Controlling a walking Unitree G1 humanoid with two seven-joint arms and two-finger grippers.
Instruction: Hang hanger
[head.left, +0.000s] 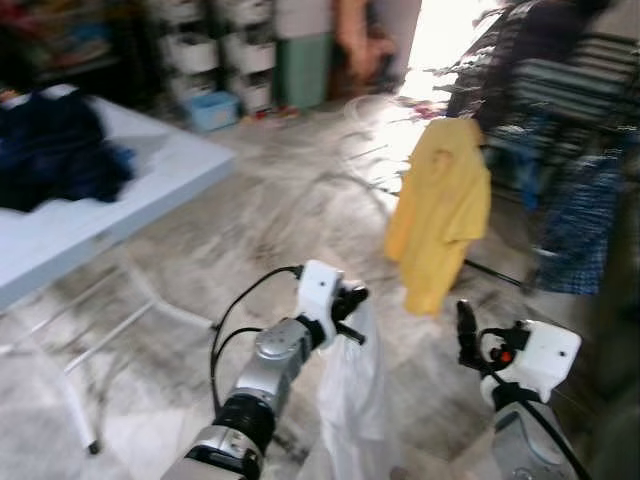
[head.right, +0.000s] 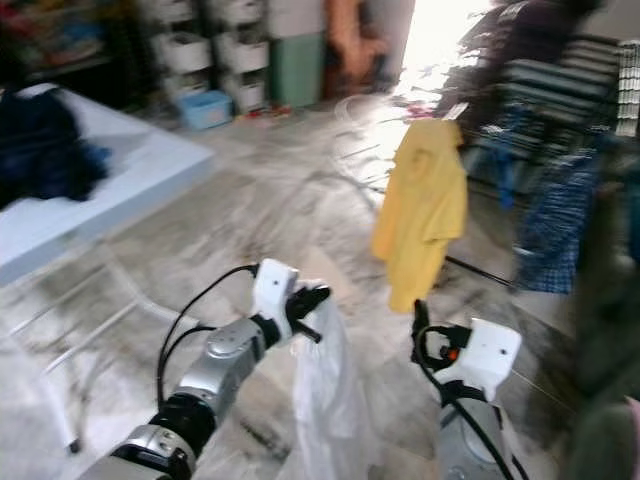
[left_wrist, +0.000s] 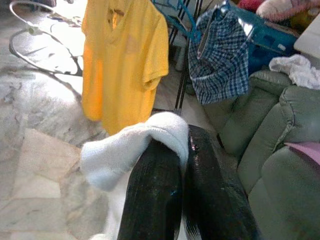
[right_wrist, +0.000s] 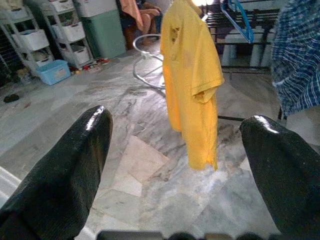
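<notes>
My left gripper (head.left: 350, 308) is shut on the top of a white garment (head.left: 352, 390) that hangs down from it in front of me. In the left wrist view the white cloth (left_wrist: 135, 145) folds over the two closed fingers (left_wrist: 155, 190). My right gripper (head.left: 467, 320) is raised beside it on the right, open with nothing between its fingers (right_wrist: 65, 165). A yellow T-shirt (head.left: 440, 205) hangs ahead on a drying rack (head.left: 560, 80), with a blue plaid garment (head.left: 585, 230) to its right. A blue hanger (left_wrist: 175, 20) hangs on the rack between them.
A white table (head.left: 150, 180) with a heap of dark blue clothes (head.left: 50, 150) stands at the left. A green sofa (left_wrist: 265, 130) lies to the right of the rack. Storage drawers (head.left: 220, 50) and a blue bin (head.left: 212, 110) line the far wall. Marble floor lies between.
</notes>
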